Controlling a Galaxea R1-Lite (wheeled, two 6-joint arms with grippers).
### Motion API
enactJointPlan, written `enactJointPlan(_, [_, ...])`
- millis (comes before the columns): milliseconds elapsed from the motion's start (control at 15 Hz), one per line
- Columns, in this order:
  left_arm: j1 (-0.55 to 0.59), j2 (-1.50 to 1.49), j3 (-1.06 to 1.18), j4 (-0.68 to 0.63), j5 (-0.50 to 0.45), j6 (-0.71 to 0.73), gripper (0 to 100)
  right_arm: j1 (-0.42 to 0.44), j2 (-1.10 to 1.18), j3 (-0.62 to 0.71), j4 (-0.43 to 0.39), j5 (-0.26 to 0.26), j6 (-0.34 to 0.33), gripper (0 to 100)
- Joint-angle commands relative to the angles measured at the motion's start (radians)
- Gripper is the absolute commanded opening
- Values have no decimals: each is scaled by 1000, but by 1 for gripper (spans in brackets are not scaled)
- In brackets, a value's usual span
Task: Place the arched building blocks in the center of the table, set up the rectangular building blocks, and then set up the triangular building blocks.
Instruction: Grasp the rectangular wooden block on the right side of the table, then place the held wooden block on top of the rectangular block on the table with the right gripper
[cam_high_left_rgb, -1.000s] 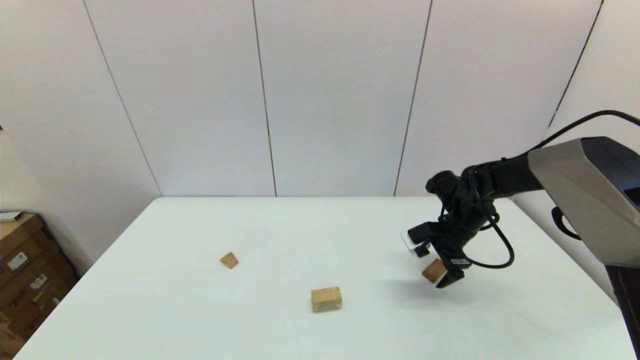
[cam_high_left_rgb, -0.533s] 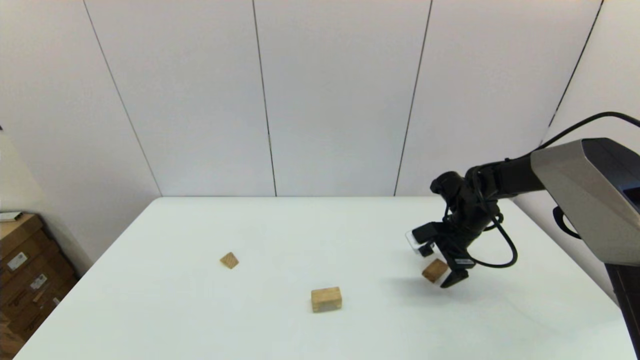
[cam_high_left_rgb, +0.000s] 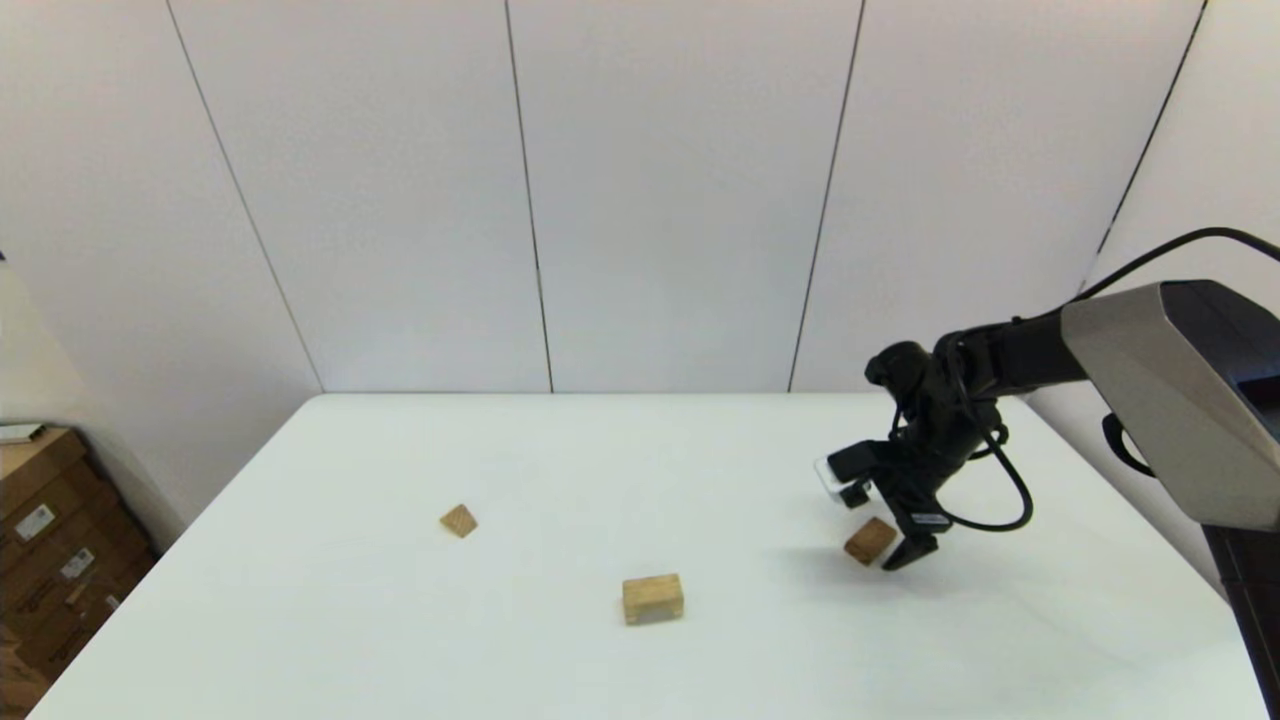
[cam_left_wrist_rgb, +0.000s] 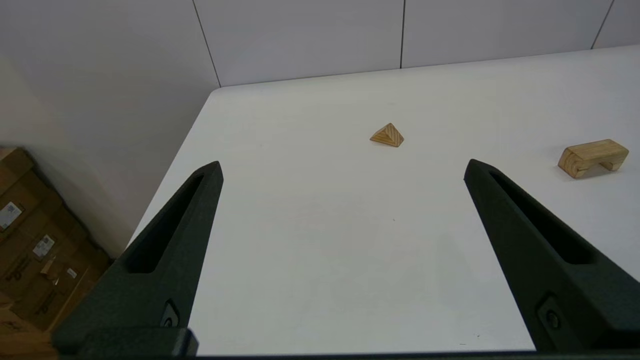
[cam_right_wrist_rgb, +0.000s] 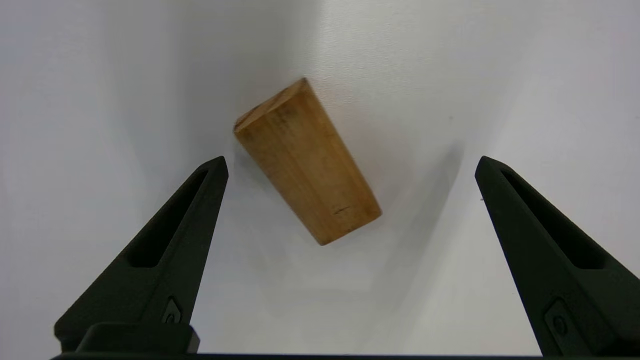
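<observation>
The arch block (cam_high_left_rgb: 652, 598) sits mid-table, and the flat slab (cam_high_left_rgb: 869, 540) is on the table, at its three o'clock. The right gripper (cam_high_left_rgb: 885, 548) straddles it, fingers wide apart; next it likely lowers and closes. The left gripper (cam_left_wrist_rgb: 342, 167) waits parked, also spread.

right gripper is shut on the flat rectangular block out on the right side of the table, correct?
Not quite: the right gripper is open, its fingers spread either side of the rectangular block without touching it, as the right wrist view shows. The block does lie on the table's right side.
</observation>
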Motion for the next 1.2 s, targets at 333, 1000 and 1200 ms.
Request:
enactJointPlan(333, [0, 1, 0, 0, 0, 0, 100, -3, 6, -4, 4, 5, -6, 0])
enactJointPlan(1000, [0, 1, 0, 0, 0, 0, 100, 9, -11, 3, 27, 5, -7, 0])
enactJointPlan(1200, [0, 1, 0, 0, 0, 0, 100, 32, -61, -2, 27, 11, 5, 0])
